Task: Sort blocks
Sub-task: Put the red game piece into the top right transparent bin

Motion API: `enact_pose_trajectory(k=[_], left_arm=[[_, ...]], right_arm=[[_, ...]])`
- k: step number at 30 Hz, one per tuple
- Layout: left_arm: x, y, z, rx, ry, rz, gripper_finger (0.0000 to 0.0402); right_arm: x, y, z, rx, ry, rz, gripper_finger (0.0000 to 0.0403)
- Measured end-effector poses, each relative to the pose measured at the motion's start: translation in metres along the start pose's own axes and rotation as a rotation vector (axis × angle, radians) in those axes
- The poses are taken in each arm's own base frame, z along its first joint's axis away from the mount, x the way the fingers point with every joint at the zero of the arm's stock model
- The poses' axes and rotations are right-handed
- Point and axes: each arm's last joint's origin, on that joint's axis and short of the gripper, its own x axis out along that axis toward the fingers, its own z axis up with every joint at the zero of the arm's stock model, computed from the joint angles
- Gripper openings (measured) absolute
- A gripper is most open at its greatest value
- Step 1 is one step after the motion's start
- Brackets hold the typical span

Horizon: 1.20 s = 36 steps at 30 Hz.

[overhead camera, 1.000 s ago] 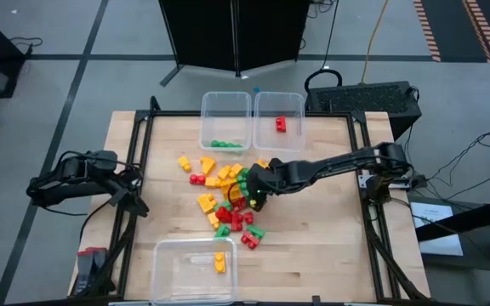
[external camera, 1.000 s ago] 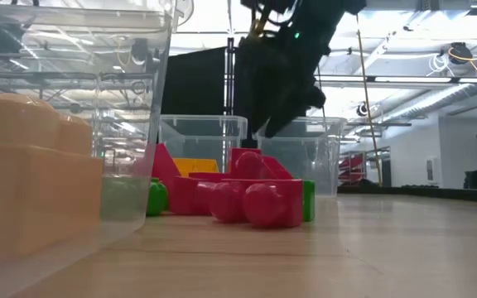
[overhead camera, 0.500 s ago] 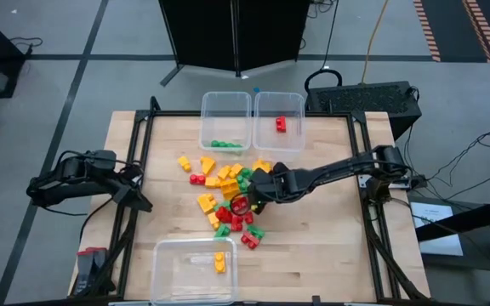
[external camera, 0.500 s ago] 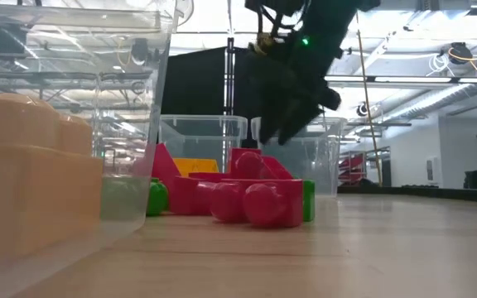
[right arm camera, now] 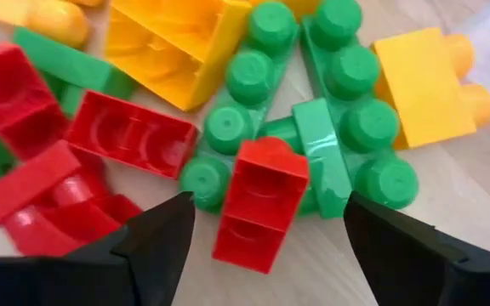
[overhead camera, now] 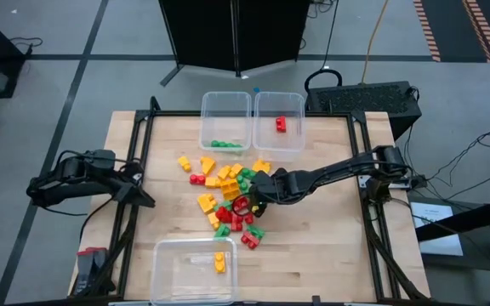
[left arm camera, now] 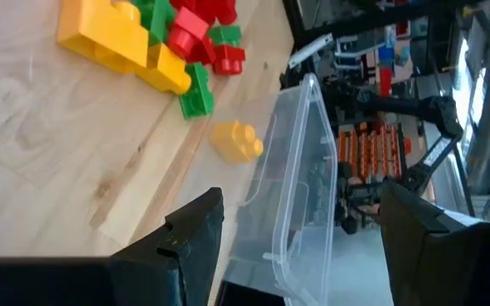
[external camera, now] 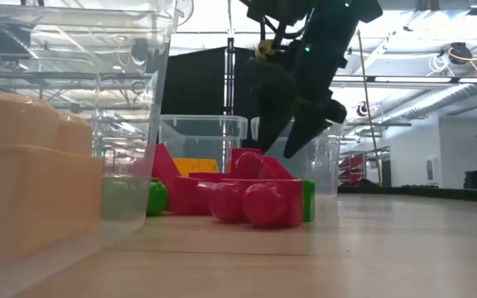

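Two hands, one at work: right hand (overhead camera: 247, 202) low over block pile (overhead camera: 228, 202) at counter (overhead camera: 313, 246) middle, fingers spread wide, holding nothing. Small red brick (right arm camera: 259, 202) lies between its fingers, resting against green bricks (right arm camera: 347, 127). Left hand (overhead camera: 134, 194) waits open at left counter edge, empty.

Step, by my reading — grasp red brick. Centre fingers on brick's long sides, descend straight, close only when clear of green neighbours, then lift vertically. Likely destination: far tub with red block (overhead camera: 280, 124).

Wooden table (overhead camera: 321, 246): blocks (overhead camera: 228, 204), tubs (overhead camera: 226, 119)
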Motion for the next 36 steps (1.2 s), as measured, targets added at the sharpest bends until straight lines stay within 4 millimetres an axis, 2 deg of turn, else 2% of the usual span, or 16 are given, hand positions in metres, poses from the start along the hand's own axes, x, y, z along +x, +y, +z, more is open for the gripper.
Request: enact_pose_trajectory(k=[11,14,19,26,31,36], left_arm=[[0.000,0.002,0.003,-0.001,-0.117,0.062,0.0210],[0.000,0.002,0.004,0.000,-0.128,0.069,0.0210],[0.000,0.002,0.004,0.028,-0.126,0.073,0.0210],[0.000,0.003,0.004,0.051,-0.147,0.085,0.0210],[0.000,0.003,0.004,0.073,-0.147,0.087,0.0210],[-0.001,0.003,0.005,0.084,-0.167,0.098,0.0210]], right_arm=[[0.032,0.005,-0.012,-0.097,0.073,-0.019,0.0279],[0.032,0.005,-0.012,-0.095,0.076,-0.018,0.0241],[0.030,0.003,-0.011,-0.094,0.077,-0.027,0.0110],[0.030,0.002,-0.010,-0.070,0.099,-0.008,0.0109],[0.009,0.005,-0.001,-0.052,0.109,0.051,0.0109],[-0.033,0.004,0.018,-0.042,0.046,0.110,0.0109]])
